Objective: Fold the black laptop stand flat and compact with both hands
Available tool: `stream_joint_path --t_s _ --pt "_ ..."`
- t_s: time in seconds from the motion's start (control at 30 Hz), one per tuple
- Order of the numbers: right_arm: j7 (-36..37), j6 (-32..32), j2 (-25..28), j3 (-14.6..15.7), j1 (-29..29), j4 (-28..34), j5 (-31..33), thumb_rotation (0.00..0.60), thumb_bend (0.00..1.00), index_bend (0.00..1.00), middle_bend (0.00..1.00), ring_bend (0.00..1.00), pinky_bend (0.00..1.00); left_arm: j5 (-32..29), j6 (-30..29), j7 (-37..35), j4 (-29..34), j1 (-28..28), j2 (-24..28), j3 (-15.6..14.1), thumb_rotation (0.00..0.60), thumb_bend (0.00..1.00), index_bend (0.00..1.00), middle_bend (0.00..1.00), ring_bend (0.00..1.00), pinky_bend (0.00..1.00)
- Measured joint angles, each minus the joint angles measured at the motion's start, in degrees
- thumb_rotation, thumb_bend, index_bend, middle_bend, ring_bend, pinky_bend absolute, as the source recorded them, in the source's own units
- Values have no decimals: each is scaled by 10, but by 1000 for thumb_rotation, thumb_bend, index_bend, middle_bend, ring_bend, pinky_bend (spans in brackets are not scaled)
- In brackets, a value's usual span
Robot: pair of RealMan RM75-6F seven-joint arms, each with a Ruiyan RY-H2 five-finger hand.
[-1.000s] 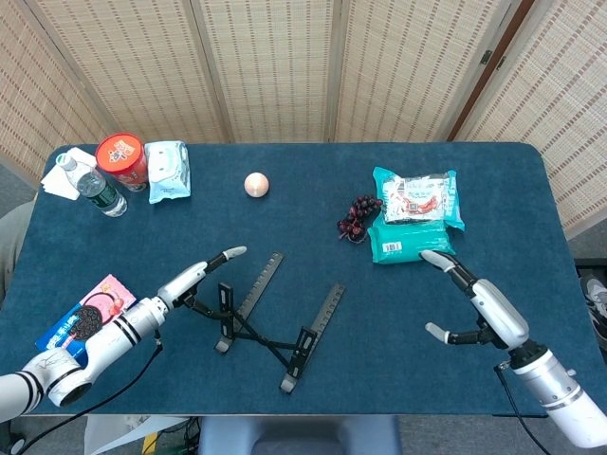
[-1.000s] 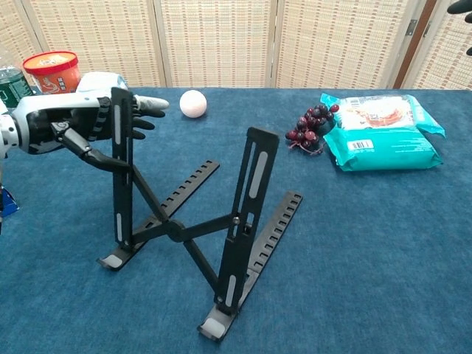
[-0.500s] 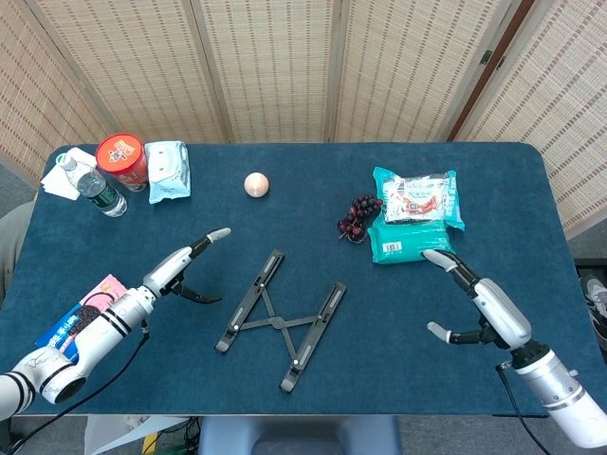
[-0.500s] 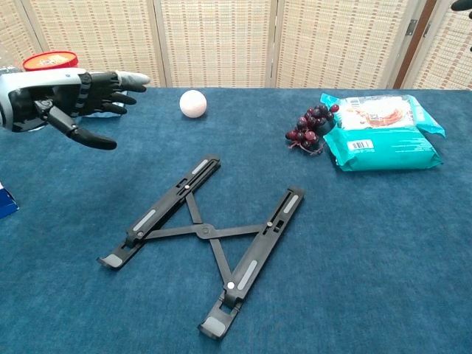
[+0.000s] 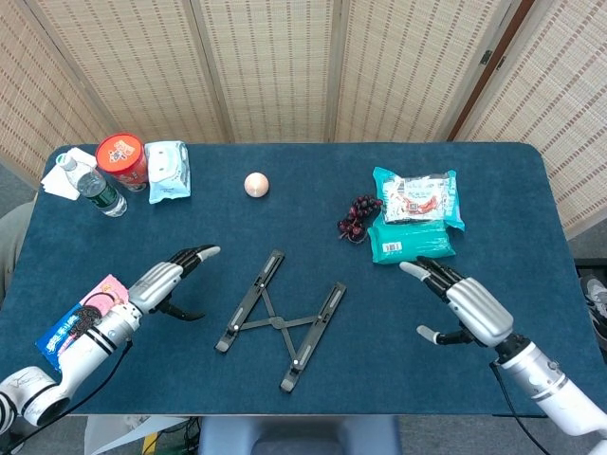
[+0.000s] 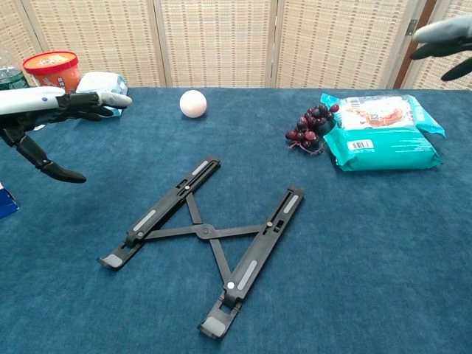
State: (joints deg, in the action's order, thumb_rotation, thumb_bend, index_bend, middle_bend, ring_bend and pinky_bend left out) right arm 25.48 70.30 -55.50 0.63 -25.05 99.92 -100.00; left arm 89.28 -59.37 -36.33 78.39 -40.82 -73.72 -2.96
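The black laptop stand [image 5: 278,321] [image 6: 207,241] lies flat on the blue table, its two rails spread apart in a V and joined by crossed links. My left hand [image 5: 169,282] [image 6: 46,114] hovers open to the left of the stand, apart from it, fingers stretched out and thumb hanging down. My right hand [image 5: 462,305] is open well to the right of the stand, near the teal packet; only its fingertips [image 6: 442,37] show at the top right of the chest view. Neither hand holds anything.
Dark grapes [image 5: 358,216] and stacked teal wipe packets [image 5: 413,223] lie right of centre. A pale ball [image 5: 256,184] sits behind the stand. A red tub [image 5: 122,159], a water bottle [image 5: 92,186], a blue packet [image 5: 168,170] and a cookie pack [image 5: 85,322] are at the left.
The stand's raised supports dropped and it now lies flat. My left hand let go and drew back to the left. My right hand moved inward a little with its fingers spread.
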Motion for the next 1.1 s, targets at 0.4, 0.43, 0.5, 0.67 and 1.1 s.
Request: stream_joint_path --t_s 0.4,0.43,0.5,0.67,1.1 --pt "-115 -105 -78 -18 -72 -59 8 600 176 0 97 0 149 1 -31 94 11 35 7 0 600 125 0 60 0 0" --pt "-122 -111 -85 -19 -77 -65 9 600 175 0 96 0 149 1 -33 100 11 37 7 1 600 125 0 60 0 0" --pt "-137 -126 -104 -22 -89 -79 13 600 174 0 92 0 149 -1 -36 110 11 42 7 3 600 125 0 61 0 0" --pt "-163 -163 -142 -28 -115 -110 29 600 162 0 89 0 149 -7 -41 124 13 51 11 9 600 125 0 61 0 0" --pt "-214 -201 -234 -31 -153 -199 59 600 140 0 82 0 144 -12 -49 145 17 69 24 18 600 125 0 61 0 0"
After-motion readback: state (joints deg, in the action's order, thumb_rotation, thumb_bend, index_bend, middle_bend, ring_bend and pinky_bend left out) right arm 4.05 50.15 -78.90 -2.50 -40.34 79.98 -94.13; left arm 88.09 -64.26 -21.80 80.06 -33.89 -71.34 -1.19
